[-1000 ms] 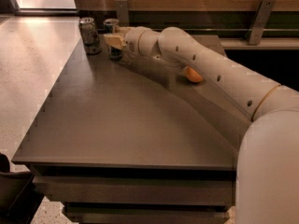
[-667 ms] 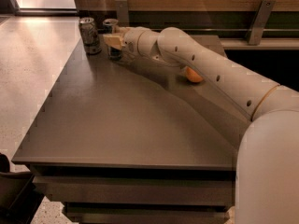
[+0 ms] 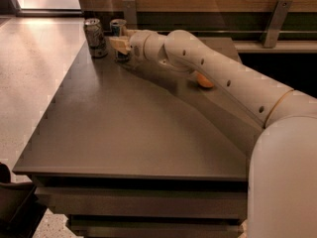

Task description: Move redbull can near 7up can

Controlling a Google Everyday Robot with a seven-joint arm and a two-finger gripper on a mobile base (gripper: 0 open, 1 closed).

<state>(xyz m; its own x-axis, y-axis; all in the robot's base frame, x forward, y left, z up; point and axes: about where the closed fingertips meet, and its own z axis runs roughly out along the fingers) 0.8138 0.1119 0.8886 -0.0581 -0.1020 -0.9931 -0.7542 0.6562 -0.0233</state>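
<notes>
**Redbull can already beside the 7up can, claw at it**

At the far left corner of the bench (image 3: 124,128) stands the 7up can (image 3: 94,36), upright, close to the bench's left edge. Just to its right, apart from it by a narrow gap, stands the redbull can (image 3: 118,28), also upright, its silver top showing above the claw (image 3: 120,44). The claw sits across the front of the redbull can at mid-height. Whether it is pinching the can or merely standing against it, I cannot tell.

Over the last second almost nothing has shifted: both cans and the claw sit where they were. I judge that the carrying part is over and the can has reached its place near the 7up can, so what remains is likely a clean retreat.

Rightward, the pale arm (image 3: 218,76) stretches across the bench from the near right corner. Behind it lies a small orange object (image 3: 204,81), partly hidden by the arm and well apart from the cans. Nothing stands between the two cans. The risk I see is the 7up can's nearness: a pull-back veering left could knock it.
</notes>
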